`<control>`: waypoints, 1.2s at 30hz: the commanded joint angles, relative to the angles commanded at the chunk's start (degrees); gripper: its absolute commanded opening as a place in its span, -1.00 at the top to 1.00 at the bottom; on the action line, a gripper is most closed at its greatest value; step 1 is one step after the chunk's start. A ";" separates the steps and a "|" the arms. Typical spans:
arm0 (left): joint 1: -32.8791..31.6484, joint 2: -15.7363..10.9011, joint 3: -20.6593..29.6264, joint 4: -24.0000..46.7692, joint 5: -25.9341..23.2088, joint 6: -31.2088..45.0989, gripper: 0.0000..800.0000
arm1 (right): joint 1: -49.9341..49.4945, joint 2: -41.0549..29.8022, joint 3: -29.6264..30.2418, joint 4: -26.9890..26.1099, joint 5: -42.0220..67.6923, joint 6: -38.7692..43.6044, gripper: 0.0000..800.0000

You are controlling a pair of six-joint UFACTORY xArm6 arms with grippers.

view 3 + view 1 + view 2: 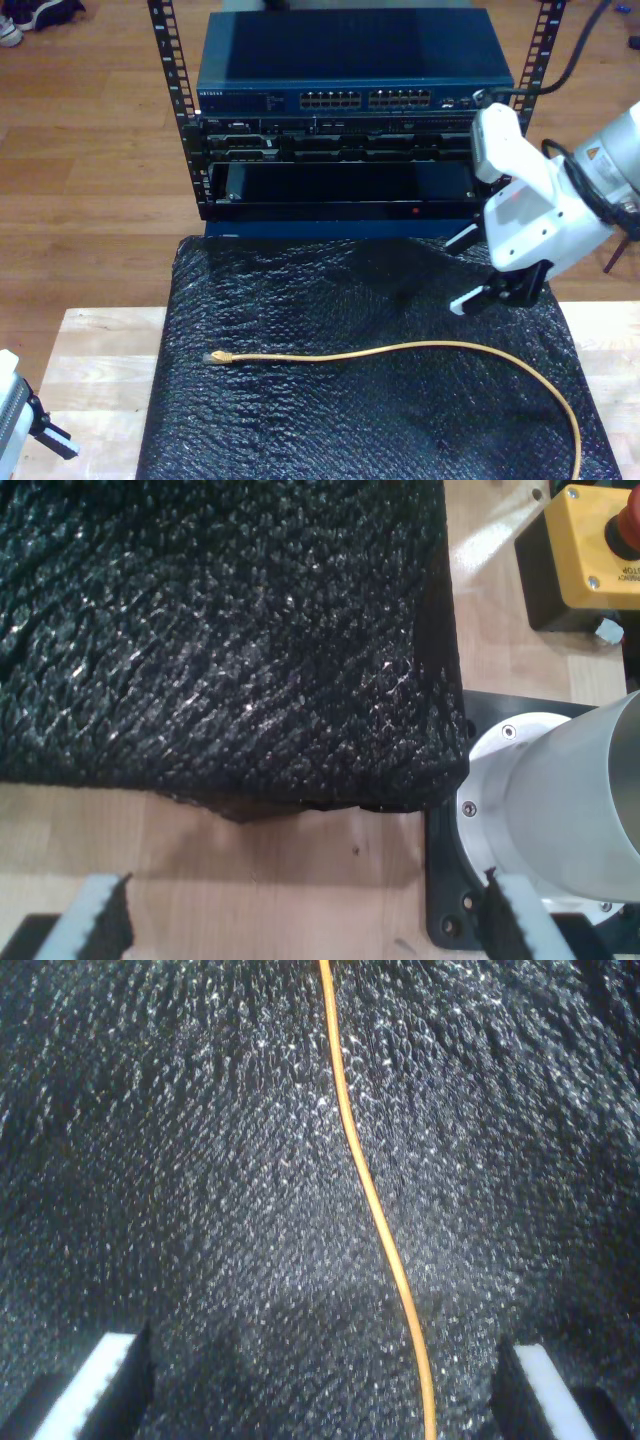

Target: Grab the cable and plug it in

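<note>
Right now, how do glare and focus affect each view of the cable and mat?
Second wrist view: the black mat sparkles with speckled glare, yet the cable reads cleanly. First wrist view: soft focus, with a bright patch on the wooden table. Exterior view: even light, and the cable's plug is small and slightly blurred.

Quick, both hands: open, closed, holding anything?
My first hand: open, holding nothing, over the table edge.
My second hand: open, holding nothing, above the cable.

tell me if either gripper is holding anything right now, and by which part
Nothing is held. My second gripper hangs open above the cable, which lies loose on the black mat; my first gripper is open too.
</note>
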 joint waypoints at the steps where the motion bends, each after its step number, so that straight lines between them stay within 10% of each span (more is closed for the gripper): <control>1: 0.00 0.00 0.00 0.00 -0.09 -0.09 -1.00 | 0.97 0.18 0.00 -0.18 -0.09 0.62 -0.98; 17: 0.00 0.18 0.18 0.00 -0.44 -0.18 -1.00 | 16.35 9.41 -3.96 -1.14 -8.97 3.60 -0.98; 36: 0.00 0.26 0.26 0.00 -0.44 -0.35 -1.00 | 31.38 23.91 -13.45 -16.70 -20.04 22.24 -0.97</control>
